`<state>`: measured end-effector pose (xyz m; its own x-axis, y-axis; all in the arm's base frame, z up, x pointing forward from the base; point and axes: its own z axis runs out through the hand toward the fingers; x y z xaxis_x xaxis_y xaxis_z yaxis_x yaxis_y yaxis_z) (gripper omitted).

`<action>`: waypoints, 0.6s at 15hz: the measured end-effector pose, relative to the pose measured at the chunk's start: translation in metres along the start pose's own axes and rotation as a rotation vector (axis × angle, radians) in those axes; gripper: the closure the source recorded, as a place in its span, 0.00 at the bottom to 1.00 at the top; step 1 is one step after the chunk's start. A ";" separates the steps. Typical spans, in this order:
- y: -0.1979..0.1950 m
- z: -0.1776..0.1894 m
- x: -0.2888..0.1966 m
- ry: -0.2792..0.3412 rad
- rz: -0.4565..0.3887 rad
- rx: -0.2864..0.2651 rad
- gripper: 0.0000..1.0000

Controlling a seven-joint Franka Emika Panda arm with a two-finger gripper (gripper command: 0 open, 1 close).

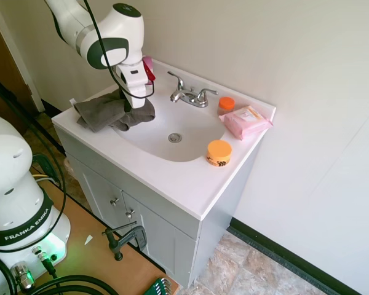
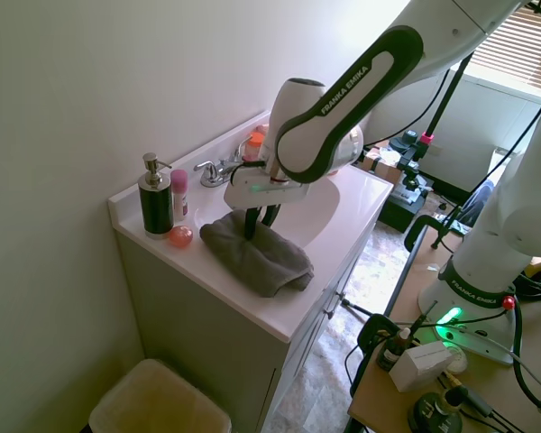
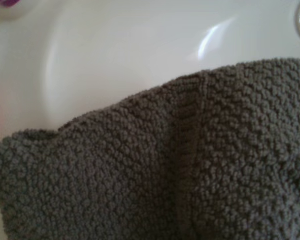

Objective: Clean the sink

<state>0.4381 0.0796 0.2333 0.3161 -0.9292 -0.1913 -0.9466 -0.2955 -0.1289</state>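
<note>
The jaws are being pressed down into a gray cloth (image 2: 255, 253), and a fold of it appears to be pinched between them, though the exact closure is partly hidden by the fabric bunched around the gripper (image 2: 257, 227). The cloth is being held at the sink's (image 1: 172, 132) left rim, draped half over the flat counter and half over the bowl's edge, probably so it can be dragged down across the white basin as a wiper. In the wrist view its knobbly weave (image 3: 190, 170) is seen lying against glossy porcelain, with the drain (image 1: 174, 137) apart from it, in the bowl's middle. The faucet (image 1: 190, 95) is being left untouched at the far side. On the right rim, an orange jar (image 1: 219, 152) and a pink packet (image 1: 246, 121) are being kept clear of the bowl; a soap pump (image 2: 155, 198) is standing at the far left corner.
</note>
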 end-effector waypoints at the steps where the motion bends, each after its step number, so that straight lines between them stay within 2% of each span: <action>1: 0.004 0.005 0.010 -0.023 0.026 -0.012 1.00; 3: 0.008 0.019 0.017 -0.059 0.042 -0.041 1.00; 5: 0.013 0.038 0.013 -0.069 0.025 -0.073 1.00; 6: 0.013 0.046 0.012 -0.049 -0.009 -0.085 1.00; 9: 0.015 0.059 0.019 0.073 -0.127 -0.120 1.00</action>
<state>0.4339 0.0709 0.1708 0.4324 -0.8950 -0.1096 -0.9015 -0.4318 -0.0298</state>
